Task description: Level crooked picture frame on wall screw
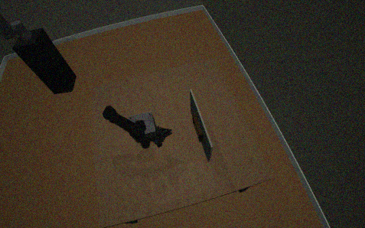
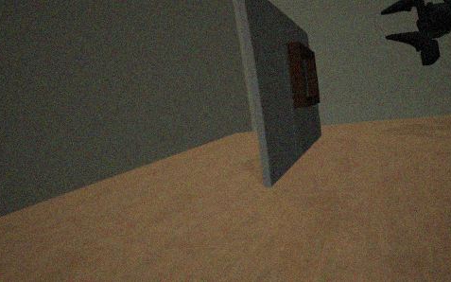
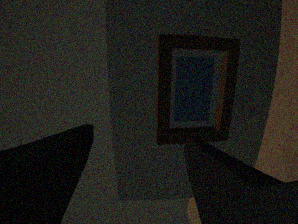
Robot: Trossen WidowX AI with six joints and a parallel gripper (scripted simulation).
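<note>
The brown picture frame (image 1: 197,125) (image 2: 298,78) (image 3: 165,90) with a blue picture hangs on the upright grey panel (image 1: 207,152) (image 2: 278,118) (image 3: 132,75). In the wrist view its sides run close to the lean of the panel's edges, so it looks about level; a small tilt is hard to tell in the dark, slanted view. The screw and notched strip are hidden. My gripper (image 1: 166,138) (image 2: 384,25) (image 3: 140,138) is open and empty, in front of the panel and clear of the frame. In the wrist view its right fingertip overlaps the frame's lower edge only by line of sight.
A tall dark block (image 1: 47,63) stands at the upper left in the top view. The arm's pale base plate (image 1: 148,119) lies beneath the arm. A thin dark line with two small dark pieces crosses the wooden surface (image 1: 133,191) near the bottom.
</note>
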